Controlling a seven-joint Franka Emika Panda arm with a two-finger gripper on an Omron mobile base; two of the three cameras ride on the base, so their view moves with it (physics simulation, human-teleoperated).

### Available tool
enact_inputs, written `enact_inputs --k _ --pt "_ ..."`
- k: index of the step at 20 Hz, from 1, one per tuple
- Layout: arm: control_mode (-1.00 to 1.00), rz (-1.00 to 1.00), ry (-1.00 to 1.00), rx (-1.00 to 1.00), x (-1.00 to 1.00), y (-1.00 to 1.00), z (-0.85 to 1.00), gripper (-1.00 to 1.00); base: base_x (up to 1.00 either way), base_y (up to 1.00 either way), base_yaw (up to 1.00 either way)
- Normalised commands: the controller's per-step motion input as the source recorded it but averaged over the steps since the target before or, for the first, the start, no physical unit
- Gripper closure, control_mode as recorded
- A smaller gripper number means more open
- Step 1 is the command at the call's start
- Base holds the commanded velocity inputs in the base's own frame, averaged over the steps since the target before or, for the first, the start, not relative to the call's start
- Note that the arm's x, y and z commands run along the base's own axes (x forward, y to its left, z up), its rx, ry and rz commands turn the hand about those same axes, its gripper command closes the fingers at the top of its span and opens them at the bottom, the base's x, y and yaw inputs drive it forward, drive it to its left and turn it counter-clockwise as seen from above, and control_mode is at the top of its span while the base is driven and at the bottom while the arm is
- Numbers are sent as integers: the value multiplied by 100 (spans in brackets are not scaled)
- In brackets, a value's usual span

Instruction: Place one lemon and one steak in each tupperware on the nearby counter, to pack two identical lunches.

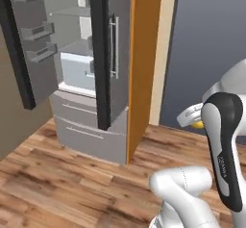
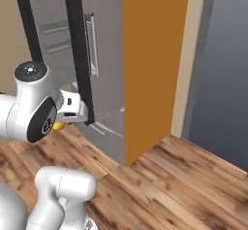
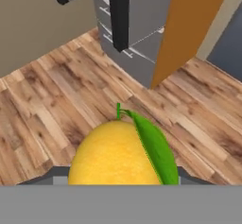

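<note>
Right up close, a bright-yellow round lemon [image 3: 116, 154] with a green leaf is held between the jaws of the two-finger gripper [image 3: 118, 183], closed on it. Wooden plank floor [image 3: 56, 100] lies beyond, then the open grey fridge [image 1: 81, 78]; no tupperware can be seen yet, so which way it lies can't be told.

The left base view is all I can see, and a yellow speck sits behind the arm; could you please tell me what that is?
Observer: It is a lemon with a green leaf, sitting right at the gripper in the hand view.
Operator: Thank you; what lies beyond the lemon there?
Observer: Wooden plank floor, and past it the grey drawers at the foot of the fridge.
Operator: And what stands to the right of the orange panel?
Observer: In the right base view, a cream strip borders the orange panel, then a dark grey wall.
</note>
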Motion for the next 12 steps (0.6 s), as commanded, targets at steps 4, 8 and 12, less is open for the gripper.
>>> enact_inputs --k 4,8,12 --pt "100 0 0 0 0 0 0 100 -30 -19 66" --pt "100 0 0 0 0 0 0 100 -49 -20 63" --pt "100 0 0 0 0 0 0 100 -84 -15 56"
